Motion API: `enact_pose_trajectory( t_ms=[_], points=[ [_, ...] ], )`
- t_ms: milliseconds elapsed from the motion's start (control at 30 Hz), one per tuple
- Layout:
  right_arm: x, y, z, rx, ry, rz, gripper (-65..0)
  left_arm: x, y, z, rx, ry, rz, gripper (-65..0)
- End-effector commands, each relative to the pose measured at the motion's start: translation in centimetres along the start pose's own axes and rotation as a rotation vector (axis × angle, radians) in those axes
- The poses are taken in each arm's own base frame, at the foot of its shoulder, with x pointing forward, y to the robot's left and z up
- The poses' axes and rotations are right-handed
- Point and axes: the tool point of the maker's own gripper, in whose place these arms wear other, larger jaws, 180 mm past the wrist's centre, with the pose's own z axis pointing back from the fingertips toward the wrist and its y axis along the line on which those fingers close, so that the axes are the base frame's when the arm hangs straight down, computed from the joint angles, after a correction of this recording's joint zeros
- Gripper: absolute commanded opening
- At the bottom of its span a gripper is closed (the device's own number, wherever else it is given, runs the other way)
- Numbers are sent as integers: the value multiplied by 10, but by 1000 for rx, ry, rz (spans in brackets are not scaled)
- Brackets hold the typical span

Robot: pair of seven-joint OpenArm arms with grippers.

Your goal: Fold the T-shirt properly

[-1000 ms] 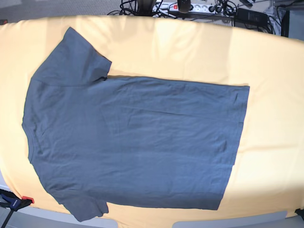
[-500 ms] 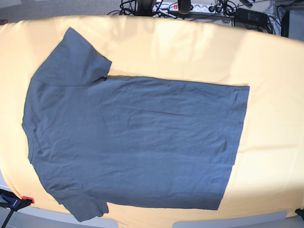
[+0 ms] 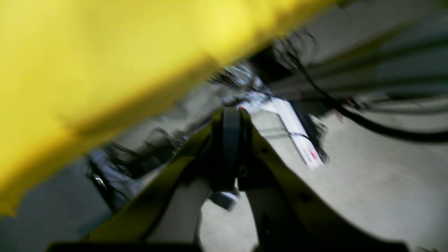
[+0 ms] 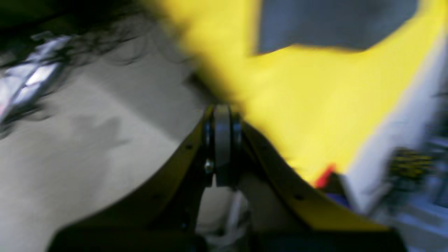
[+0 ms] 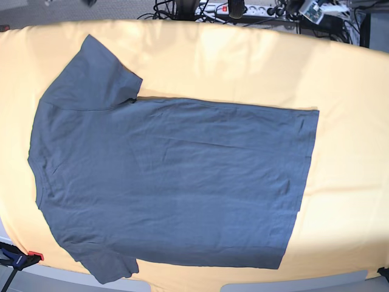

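The dark slate blue-grey T-shirt lies flat on the orange-yellow cloth, collar at the left, hem at the right, both sleeves spread. In the right wrist view my right gripper is shut and empty, off the table's edge above the floor, with a corner of the T-shirt at the upper right. In the left wrist view my left gripper is shut and empty, beside the cloth's edge and over the floor. Both wrist views are blurred.
Cables and a white power strip lie on the floor behind the table; the strip also shows in the left wrist view. A red and blue clamp sits at the front left table corner. Small blurred shapes show at the base view's top edge.
The T-shirt has not moved. Small blurred shapes have appeared at the top edge of the base view, at the left and at the right.
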Motion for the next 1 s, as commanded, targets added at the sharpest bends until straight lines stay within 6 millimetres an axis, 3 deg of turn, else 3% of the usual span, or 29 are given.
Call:
enact_pose_trajectory(
  t_ms=[0, 100, 233, 333, 433, 567, 600, 733, 800, 967],
  points=[
    [2, -5, 4, -21, -14, 20, -650, 18, 2, 3, 10, -58, -29, -650],
    [25, -25, -4, -116, -111, 70, -650, 43, 21, 1, 70, -131, -94, -650],
    [68, -26, -20, -66, -284, 39, -650, 67, 32, -7, 53, -196, -200, -650],
    [96, -37, -34, -57, -375, 5, -650, 81, 58, -14, 99, -220, -287, -650],
    [113, -55, -40, -101, -428, -24, -650, 91, 83, -20, 119, -244, -415, -650],
    [126, -64, -42, -120, -472, -29, -650, 101, 111, -28, 73, -296, -506, -650],
    [127, -67, -43, -127, -476, -30, -650, 102, 118, -30, 54, -295, -529, -623],
    [128, -69, -43, -138, -477, -38, -650, 100, 148, -44, 32, -243, -642, -361],
    [127, -69, -43, -139, -475, -38, -650, 99, 159, -53, 20, -223, -692, -280],
    [127, -69, -43, -138, -474, -38, -650, 96, 170, -80, -4, -163, -813, -270]
  ],
)
